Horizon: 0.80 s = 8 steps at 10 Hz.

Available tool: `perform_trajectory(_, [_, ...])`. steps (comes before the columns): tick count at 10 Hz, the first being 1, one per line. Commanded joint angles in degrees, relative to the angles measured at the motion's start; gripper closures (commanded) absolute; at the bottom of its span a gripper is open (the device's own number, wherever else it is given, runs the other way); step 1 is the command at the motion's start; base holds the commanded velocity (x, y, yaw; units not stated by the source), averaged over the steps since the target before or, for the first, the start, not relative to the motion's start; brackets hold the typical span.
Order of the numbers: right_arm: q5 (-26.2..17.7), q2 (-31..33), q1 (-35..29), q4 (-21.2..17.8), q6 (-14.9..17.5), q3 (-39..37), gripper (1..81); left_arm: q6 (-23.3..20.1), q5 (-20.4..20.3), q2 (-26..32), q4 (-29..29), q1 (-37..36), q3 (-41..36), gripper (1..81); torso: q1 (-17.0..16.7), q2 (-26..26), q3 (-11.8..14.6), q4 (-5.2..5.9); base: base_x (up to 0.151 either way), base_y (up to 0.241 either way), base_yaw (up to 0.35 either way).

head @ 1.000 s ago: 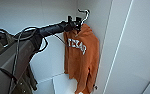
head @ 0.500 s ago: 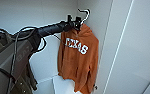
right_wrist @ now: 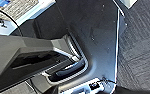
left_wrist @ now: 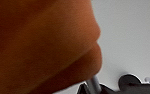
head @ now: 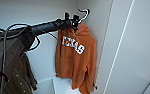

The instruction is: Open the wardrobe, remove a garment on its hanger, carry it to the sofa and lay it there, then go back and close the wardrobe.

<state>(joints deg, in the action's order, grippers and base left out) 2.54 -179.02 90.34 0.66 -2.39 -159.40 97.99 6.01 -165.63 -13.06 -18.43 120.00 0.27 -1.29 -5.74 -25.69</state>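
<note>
The rust-orange garment (head: 73, 57), with white lettering on its chest, hangs inside the open white wardrobe (head: 48, 15) near its right side wall. Its thin white hanger (head: 84, 13) shows a curved hook above the collar, and I see no rail in the hook. My left gripper (head: 72, 23) reaches in from the left and is shut on the hanger just below the hook. In the left wrist view the orange garment (left_wrist: 41, 45) hangs very close, with a piece of the white hanger (left_wrist: 94, 84) between dark parts of the gripper.
A dark olive-green jacket (head: 19, 77) hangs at the lower left, under my left arm. The wardrobe's open right door (head: 141, 50) stands close on the right. The right wrist view looks down on the robot's dark base (right_wrist: 96, 35) and grey carpet (right_wrist: 141, 50).
The garment has turned a little on the hanger, so its chest lettering faces me more fully. My left arm has moved a little.
</note>
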Motion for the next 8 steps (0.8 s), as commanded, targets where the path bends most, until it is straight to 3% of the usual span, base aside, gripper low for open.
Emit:
perform_trajectory(1, [-3.4, -0.2, -2.0, -0.4, 0.0, 0.4, 1.0, -2.2, -2.9, 0.7, -4.3, -14.9, -1.3, 81.1, 0.0, 0.0, 0.0, 0.0, 0.0, 0.0, 0.0])
perform_trajectory(8, [-3.4, -0.1, -2.0, -0.5, -0.1, 0.6, 1.0, -2.1, -3.2, 6.1, -6.7, -17.5, -7.0, 81.1, 0.0, 0.0, 0.0, 0.0, 0.0, 0.0, 0.0])
